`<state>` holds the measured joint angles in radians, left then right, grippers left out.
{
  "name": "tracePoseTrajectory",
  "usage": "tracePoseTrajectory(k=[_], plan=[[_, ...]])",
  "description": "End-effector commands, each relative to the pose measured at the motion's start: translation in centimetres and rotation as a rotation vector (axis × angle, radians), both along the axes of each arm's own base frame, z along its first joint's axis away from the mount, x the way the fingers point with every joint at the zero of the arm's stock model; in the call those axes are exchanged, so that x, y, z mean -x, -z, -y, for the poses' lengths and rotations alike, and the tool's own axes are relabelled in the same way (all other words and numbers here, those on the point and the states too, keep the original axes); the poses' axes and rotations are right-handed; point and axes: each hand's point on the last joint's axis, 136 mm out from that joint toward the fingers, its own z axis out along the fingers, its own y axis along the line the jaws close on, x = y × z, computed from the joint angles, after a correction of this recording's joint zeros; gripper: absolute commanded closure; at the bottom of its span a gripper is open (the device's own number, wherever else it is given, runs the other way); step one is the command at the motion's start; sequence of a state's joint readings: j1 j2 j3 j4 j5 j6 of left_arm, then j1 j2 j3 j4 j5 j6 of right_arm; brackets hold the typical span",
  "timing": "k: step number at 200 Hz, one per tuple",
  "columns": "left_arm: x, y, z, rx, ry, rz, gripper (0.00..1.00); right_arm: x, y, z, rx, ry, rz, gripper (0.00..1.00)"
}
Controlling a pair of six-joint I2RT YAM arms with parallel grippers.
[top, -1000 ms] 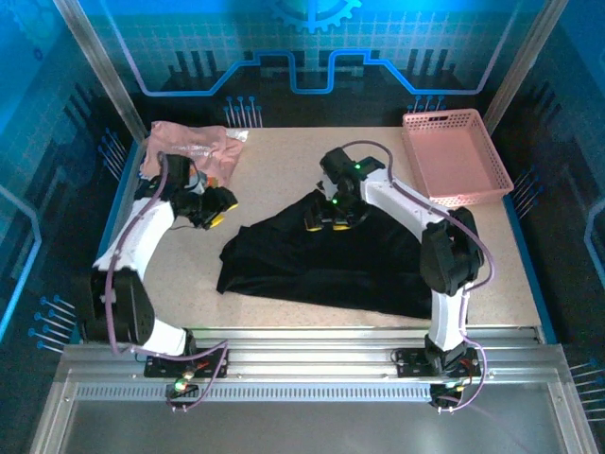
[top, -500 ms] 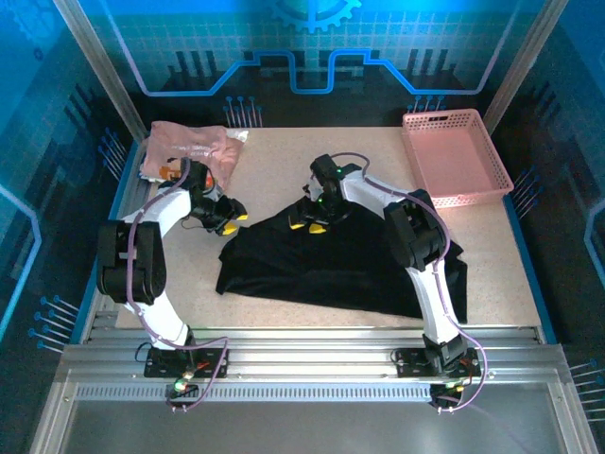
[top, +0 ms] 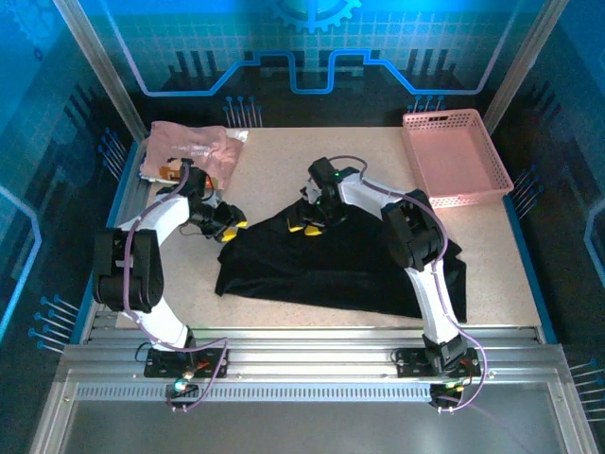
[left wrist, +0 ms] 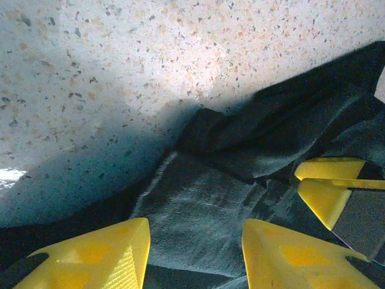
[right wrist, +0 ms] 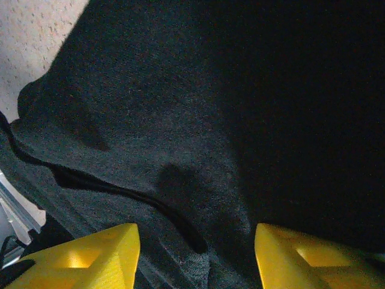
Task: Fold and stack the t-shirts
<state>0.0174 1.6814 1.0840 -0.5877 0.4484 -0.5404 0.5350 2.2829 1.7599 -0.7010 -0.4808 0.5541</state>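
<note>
Lying crumpled on the speckled table (top: pixel 284 161), the black t-shirt (top: pixel 331 270) is spread out wide. The left pincer (top: pixel 230 227) is at its far left corner, with yellow fingers (left wrist: pixel 96 253) spread apart over a fold of the cloth. The right pincer (top: pixel 302 225) is at the black t-shirt's far edge, spread apart too. The pink t-shirt (top: pixel 189 147) lies bunched up, well off to its far left. A pink basket (top: pixel 454 156) stands off to its far right.
</note>
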Motion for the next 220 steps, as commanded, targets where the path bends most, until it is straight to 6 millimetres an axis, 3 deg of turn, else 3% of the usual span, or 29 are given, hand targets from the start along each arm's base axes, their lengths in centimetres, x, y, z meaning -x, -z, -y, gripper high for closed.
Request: tracePoseTrajectory(k=[1, 68, 145, 220], plan=[[1.0, -0.6, 0.8, 0.019, 0.044, 0.007, 0.54, 1.3, 0.2, -1.1, -0.024, -0.031, -0.025, 0.48], [2.7, 0.3, -0.8, -0.096, 0.067, -0.057, 0.57, 1.5, -0.2, -1.3, -0.026, -0.052, -0.021, 0.55], [-1.0, 1.5, -1.6, -0.153, 0.049, 0.013, 0.57, 1.7, -0.3, -1.9, -0.030, -0.057, -0.019, 0.58], [-3.2, 2.6, -0.5, -0.121, 0.099, 0.036, 0.61, 1.9, 0.0, -1.9, -0.017, -0.049, -0.026, 0.68]])
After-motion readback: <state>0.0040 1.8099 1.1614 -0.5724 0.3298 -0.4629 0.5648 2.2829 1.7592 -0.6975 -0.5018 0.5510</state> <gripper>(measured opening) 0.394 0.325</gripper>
